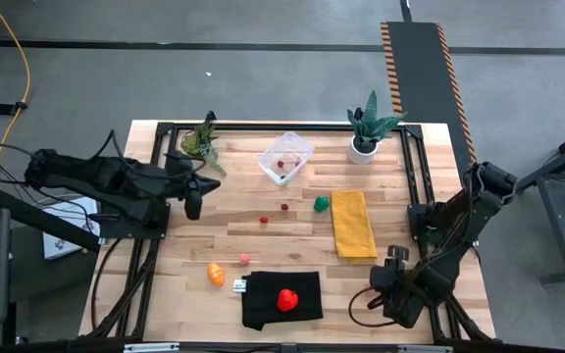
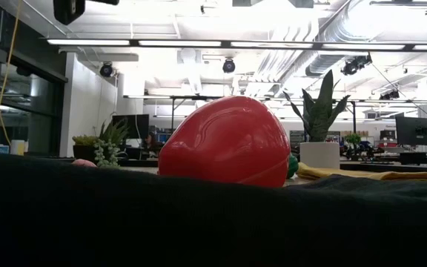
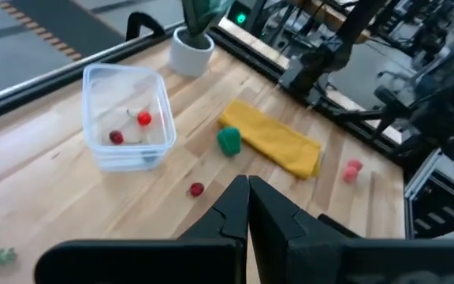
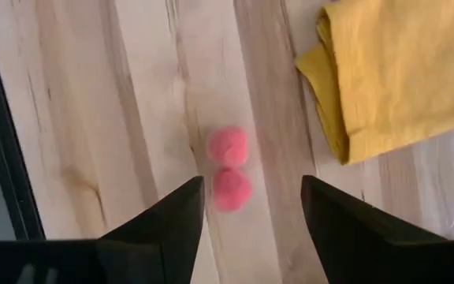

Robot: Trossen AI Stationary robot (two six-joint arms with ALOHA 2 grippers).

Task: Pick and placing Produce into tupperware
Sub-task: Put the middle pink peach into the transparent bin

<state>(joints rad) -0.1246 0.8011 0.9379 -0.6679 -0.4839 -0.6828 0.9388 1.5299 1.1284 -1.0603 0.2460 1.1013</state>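
The clear tupperware point(image 1: 285, 157) point(image 3: 127, 118) sits toward the table's far edge with two red berries point(image 3: 143, 119) inside. Loose on the wood lie a green piece point(image 1: 321, 203) point(image 3: 228, 140), small red berries point(image 1: 284, 207) point(image 3: 196, 189), an orange piece point(image 1: 216, 274) and a tiny pink one point(image 1: 245, 258). A red strawberry point(image 1: 287, 299) point(image 2: 224, 141) rests on a black cloth point(image 1: 281, 300). My right gripper point(image 1: 395, 257) point(image 4: 252, 189) is open just above the table, with a pink double berry point(image 4: 228, 167) right ahead of its fingertips. My left gripper point(image 1: 192, 201) point(image 3: 248, 189) is shut, hovering left of the tupperware.
A yellow cloth point(image 1: 353, 224) point(image 4: 392, 71) lies beside the pink berry. A white pot with a green plant point(image 1: 364, 145) and a loose leafy plant point(image 1: 202, 140) stand at the far edge. A black frame runs along the table's rim point(image 1: 423, 167).
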